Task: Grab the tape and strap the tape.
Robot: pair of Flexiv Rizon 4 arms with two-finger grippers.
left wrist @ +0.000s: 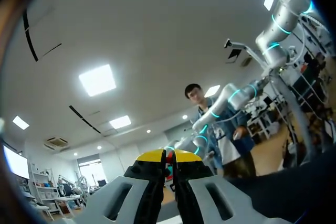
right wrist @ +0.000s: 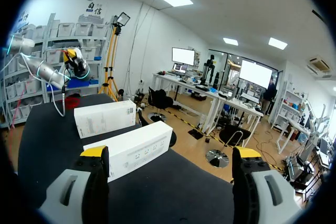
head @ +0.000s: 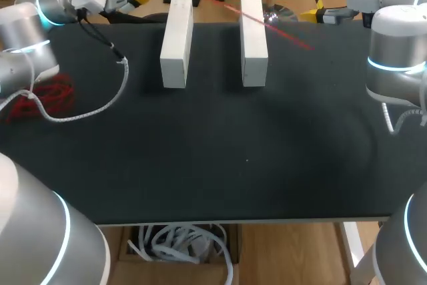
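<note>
Left hand (left wrist: pixel 169 155), closed, pinches the thin red tape (head: pixel 288 37), which is stretched over two boxes (head: pixel 177 45) on the bench (head: pixel 213 165). Right hand (right wrist: pixel 168 153) is open and empty. The tape is probably light and limp; grasp near its free end.

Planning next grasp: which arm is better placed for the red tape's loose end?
Right, probably: right gripper is open, loose end of red tape nearer it; left gripper looks shut on the tape.
</note>
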